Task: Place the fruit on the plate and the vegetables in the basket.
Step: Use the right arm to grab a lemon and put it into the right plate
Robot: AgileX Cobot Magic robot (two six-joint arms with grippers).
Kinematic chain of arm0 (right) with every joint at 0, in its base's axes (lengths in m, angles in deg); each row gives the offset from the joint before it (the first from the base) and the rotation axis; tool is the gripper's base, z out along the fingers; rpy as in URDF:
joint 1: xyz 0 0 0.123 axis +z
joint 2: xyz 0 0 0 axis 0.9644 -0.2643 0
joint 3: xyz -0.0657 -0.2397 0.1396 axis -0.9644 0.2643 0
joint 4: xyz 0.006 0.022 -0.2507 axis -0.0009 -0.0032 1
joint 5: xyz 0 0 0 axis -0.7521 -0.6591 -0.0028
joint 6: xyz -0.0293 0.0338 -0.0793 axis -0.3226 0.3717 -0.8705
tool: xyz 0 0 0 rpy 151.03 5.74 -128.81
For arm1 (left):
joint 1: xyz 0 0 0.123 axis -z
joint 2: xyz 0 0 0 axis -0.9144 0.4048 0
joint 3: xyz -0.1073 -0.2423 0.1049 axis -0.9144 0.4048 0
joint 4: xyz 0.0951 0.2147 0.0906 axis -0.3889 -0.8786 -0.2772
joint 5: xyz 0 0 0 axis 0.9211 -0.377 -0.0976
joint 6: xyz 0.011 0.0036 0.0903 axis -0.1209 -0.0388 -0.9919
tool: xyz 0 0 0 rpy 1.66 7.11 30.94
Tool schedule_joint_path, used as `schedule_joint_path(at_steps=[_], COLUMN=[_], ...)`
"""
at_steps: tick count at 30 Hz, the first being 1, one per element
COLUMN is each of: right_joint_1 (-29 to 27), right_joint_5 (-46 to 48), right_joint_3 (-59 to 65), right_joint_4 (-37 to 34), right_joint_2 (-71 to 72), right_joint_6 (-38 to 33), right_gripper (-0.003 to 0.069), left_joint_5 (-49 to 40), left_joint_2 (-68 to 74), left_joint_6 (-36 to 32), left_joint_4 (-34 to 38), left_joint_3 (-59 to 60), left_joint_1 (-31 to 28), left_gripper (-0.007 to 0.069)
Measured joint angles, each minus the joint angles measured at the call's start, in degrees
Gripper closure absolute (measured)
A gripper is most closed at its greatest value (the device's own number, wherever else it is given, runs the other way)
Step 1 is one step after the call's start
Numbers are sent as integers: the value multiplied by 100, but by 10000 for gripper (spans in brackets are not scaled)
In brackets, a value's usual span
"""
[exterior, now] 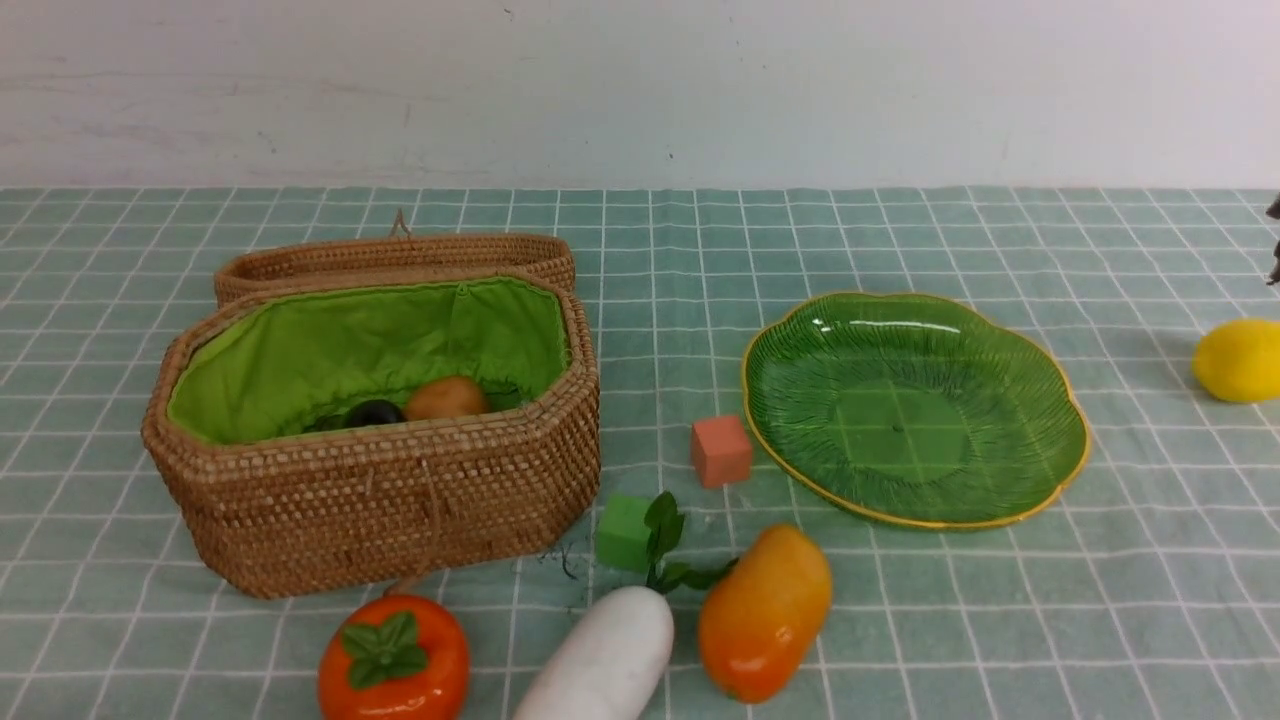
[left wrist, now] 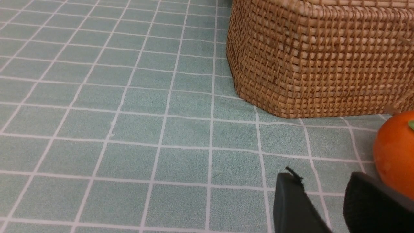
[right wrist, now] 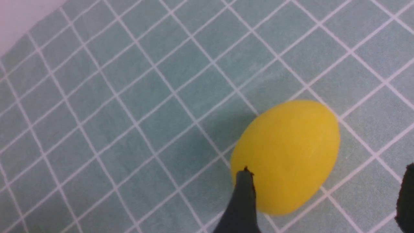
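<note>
Basket [exterior: 400,500]: brown woven wicker was rough and matt; the lining was creased bright green cloth.
Plate [exterior: 905,410]: translucent green glass was glossy and ribbed, with a gold-edged rim.
Tablecloth [exterior: 1000,620]: pale green checked cloth looked matt.
Lemon [right wrist: 284,155]: yellow skin looked matt and finely grained.
Mango [exterior: 765,610]: looked smooth and glossy.
Persimmon [exterior: 395,665]: looked equally glossy.
Radish [exterior: 600,660]: white body looked smooth with a faint sheen.
Pink cube [exterior: 721,450]: looked matt.

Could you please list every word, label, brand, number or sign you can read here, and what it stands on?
None: no readable text in any view. The basket, plate, lemon, mango, persimmon, radish, pink cube, green cube and checked cloth all look unmarked.
</note>
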Motion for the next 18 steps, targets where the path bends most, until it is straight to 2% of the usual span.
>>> schedule_joint_path(at_steps=[5,7,14,18], right_joint_1=[-146,-146,-146,-146], right_joint_5=[177,322,219,242], right_joint_3=[-16,-69,-168,-168], right_joint_4=[-83,-287,-1445,-1501], right_joint_2=[-259,-306,-336,-336], right_joint_6=[-1132,-1346,-1029,-874], right_gripper=[70,70,70,70], left_joint_5=[0,0,0,0], left_joint_2=[0,0,0,0], left_joint_6=[0,0,0,0], left_joint_4=[0,0,0,0], left_joint_3=[0,0,0,0], left_joint_1=[0,0,0,0], left_gripper=[386,386,386,386])
